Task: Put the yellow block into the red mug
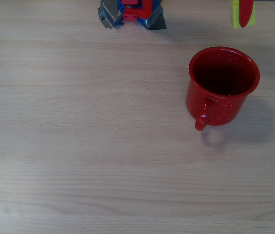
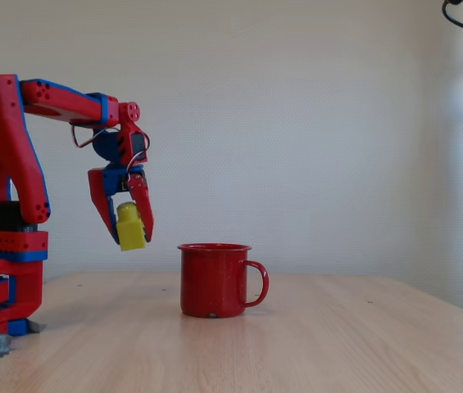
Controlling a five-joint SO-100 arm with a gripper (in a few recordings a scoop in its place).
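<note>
Fixed view: red and blue arm (image 2: 18,164) stands at the left on a light wood bench (image 2: 297,344), base at the far left edge of the picture. Arm reaches right, wrist bent down, gripper (image 2: 129,237) hanging in the air well above the bench. Fingers (image 2: 143,209) pinch the yellow block (image 2: 130,227) between them; block is upright, stud on top, its lower end level with the fingertips. Block is clear of the bench, higher than the mug rim and left of it, not over the opening.

Red mug (image 2: 213,281) stands upright on the bench, right of the gripper, handle pointing right in this view. Plain white wall (image 2: 313,123) behind.

Overhead view: red mug (image 1: 222,87) sits on the right half of the bench (image 1: 79,146), opening up, dark inside, white speckles on the wall, handle pointing toward the lower edge of the picture. Cannot tell anything inside it beyond the dark bottom. Yellow block (image 1: 235,14) shows at the top edge, above the mug and apart from it, with one red finger (image 1: 246,12) crossing its front. Arm base (image 1: 132,12) with grey clamps at top centre-left. Mug shadow falls to the lower right.
</note>
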